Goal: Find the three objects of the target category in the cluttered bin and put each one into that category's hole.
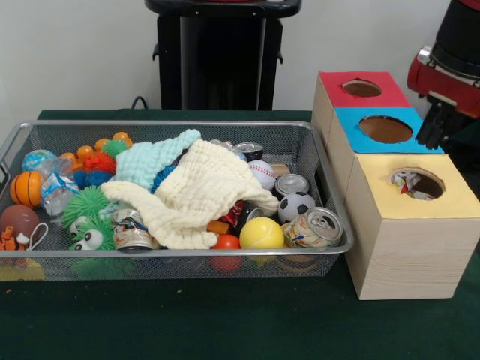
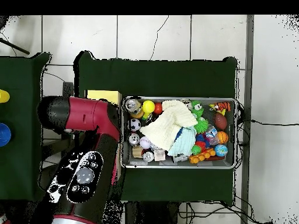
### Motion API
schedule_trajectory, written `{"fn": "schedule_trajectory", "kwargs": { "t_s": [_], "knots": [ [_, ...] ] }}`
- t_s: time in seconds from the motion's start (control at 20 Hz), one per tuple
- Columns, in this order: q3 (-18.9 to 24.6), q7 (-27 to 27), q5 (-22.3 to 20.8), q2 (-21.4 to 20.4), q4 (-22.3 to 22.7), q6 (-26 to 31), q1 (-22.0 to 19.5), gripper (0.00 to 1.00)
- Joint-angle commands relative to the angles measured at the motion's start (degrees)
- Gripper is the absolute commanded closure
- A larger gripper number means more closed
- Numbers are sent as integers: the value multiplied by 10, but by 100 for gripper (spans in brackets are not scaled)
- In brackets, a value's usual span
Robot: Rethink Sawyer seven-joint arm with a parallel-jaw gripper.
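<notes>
The black gripper [image 1: 435, 127] hangs over the blue-topped wooden box [image 1: 382, 129], whether holding anything I cannot tell; next reach should target the crushed can [image 1: 315, 227] in the wire mesh bin [image 1: 187, 255]

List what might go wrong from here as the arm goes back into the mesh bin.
1. The cream muslin cloth drapes over the middle of the silver wire-mesh bin, so targets may lie hidden beneath it and a grasp may snag the cloth instead.
2. The crushed drink can leans at the bin's corner beside the yellow ball, where the wall probably crowds the approach.
</notes>
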Motion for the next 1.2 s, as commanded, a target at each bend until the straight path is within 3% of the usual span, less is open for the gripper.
{"fn": "schedule_trajectory", "kwargs": {
  "t_s": [0.05, 0.25, 0.55, 0.8, 1.05, 1.2],
  "knots": [
    [40, 27, -30, -37, 12, 117, -35, 100],
    [37, -2, -41, -69, 11, 154, -48, 100],
    [30, -29, -80, -96, -43, 248, -77, 100],
    [35, -82, -125, -121, -19, 188, -109, 100],
    [49, -107, -169, -127, -49, 201, -128, 100],
    [53, -109, -196, -132, -58, 181, -127, 100]
  ]
}}
